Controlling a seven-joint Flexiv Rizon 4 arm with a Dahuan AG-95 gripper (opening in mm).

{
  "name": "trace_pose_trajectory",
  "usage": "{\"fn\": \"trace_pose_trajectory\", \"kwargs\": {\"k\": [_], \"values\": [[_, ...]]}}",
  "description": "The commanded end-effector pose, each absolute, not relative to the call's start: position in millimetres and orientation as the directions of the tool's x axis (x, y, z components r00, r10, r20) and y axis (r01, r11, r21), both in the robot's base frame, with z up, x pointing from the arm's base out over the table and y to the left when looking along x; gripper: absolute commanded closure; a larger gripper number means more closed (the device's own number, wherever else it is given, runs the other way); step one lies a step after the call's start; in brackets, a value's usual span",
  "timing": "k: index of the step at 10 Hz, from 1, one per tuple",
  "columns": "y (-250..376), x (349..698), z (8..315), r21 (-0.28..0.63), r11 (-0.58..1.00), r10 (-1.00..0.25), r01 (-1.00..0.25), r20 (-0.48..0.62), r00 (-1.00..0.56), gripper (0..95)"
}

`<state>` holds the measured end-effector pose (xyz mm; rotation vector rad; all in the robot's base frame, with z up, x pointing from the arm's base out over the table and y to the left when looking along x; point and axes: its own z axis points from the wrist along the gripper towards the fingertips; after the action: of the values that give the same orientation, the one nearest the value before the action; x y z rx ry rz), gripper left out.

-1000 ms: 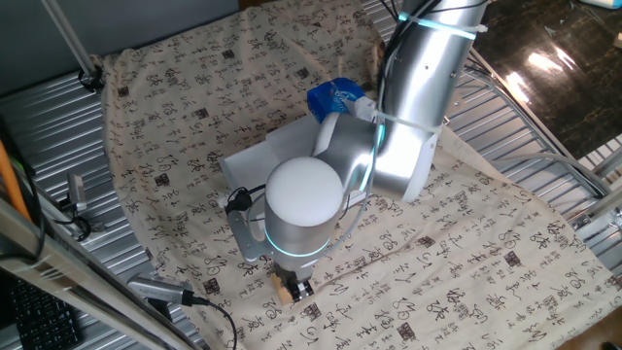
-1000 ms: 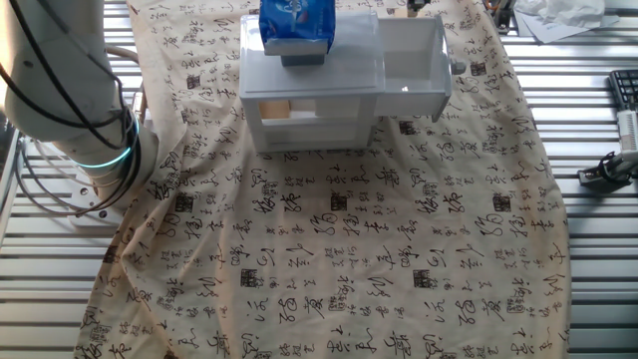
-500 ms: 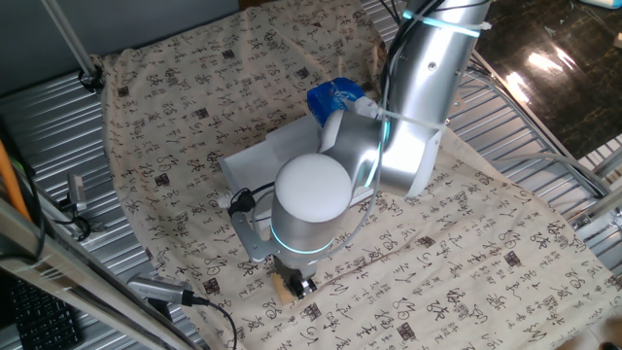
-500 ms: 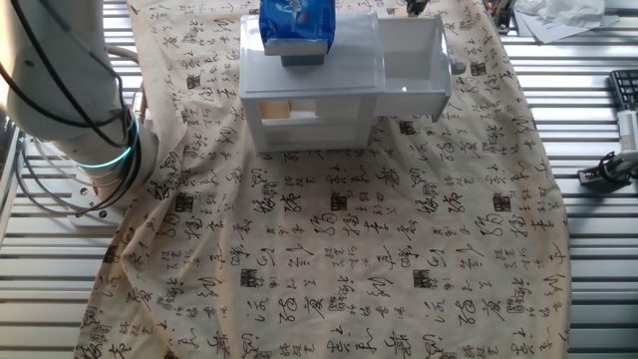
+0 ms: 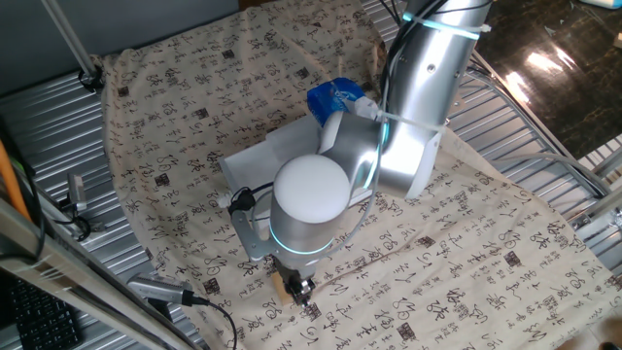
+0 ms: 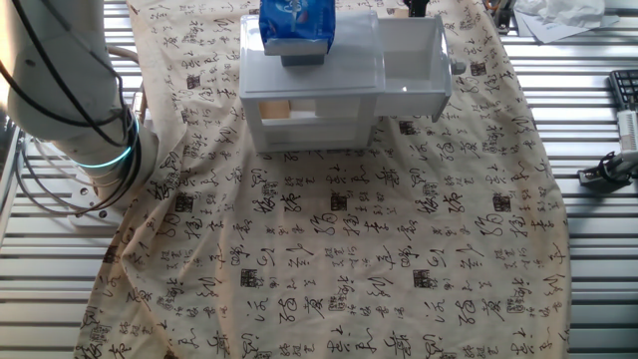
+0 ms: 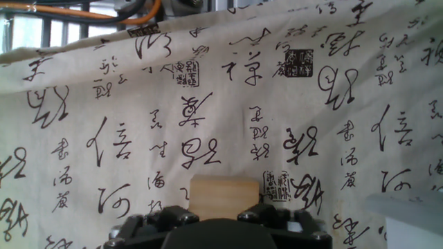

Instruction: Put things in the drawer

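Observation:
The small tan wooden block point(image 7: 223, 196) lies on the printed cloth, and in the hand view it sits right between my two black fingertips point(image 7: 170, 216). My gripper point(image 7: 221, 216) has its jaws against the block's two sides. In one fixed view the gripper point(image 5: 299, 290) is low at the cloth by the block point(image 5: 282, 284), in front of the white cabinet point(image 5: 255, 160). In the other fixed view the upper white drawer point(image 6: 411, 62) is pulled open to the right, with its knob point(image 6: 457, 68) showing. The gripper's black fingertips just show at the top edge there.
A blue-and-white tissue pack point(image 6: 296, 24) lies on top of the cabinet point(image 6: 309, 85) and also shows in one fixed view point(image 5: 335, 97). The lower drawer point(image 6: 299, 110) has a tan slot. My arm point(image 5: 408, 126) reaches over the cabinet. Metal slats surround the cloth.
The arm's wrist shifted slightly right over the block between one second and half a second ago. Since then it has barely moved. The drawer and tissue pack have not moved.

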<state>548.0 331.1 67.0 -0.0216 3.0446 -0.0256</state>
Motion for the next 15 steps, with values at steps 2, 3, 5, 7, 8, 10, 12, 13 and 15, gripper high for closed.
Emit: {"fn": "trace_pose_trajectory", "kwargs": {"k": [2, 3, 5, 7, 8, 10, 12, 13, 15], "values": [[329.4, 548.8, 57.5, -0.021, 1.0, -0.01, -0.009, -0.098, -0.995, 0.0], [329.1, 549.1, 54.0, -0.021, 1.0, -0.011, -0.009, -0.098, -0.995, 0.0], [328.8, 549.5, 49.3, -0.02, 1.0, -0.01, -0.008, -0.098, -0.995, 0.0], [328.6, 549.8, 45.1, -0.02, 1.0, -0.007, -0.005, -0.097, -0.995, 0.0], [328.4, 549.9, 42.9, -0.02, 1.0, -0.006, -0.004, -0.099, -0.995, 19.0], [328.5, 550.0, 40.4, -0.017, 1.0, 0.002, 0.004, -0.105, -0.994, 38.0], [328.5, 549.9, 40.0, -0.012, 1.0, 0.027, 0.028, -0.108, -0.994, 95.0], [328.5, 549.9, 40.0, -0.007, 0.999, 0.033, 0.034, -0.107, -0.994, 95.0], [328.5, 549.9, 40.0, -0.006, 0.999, 0.035, 0.036, -0.107, -0.994, 95.0]]}}
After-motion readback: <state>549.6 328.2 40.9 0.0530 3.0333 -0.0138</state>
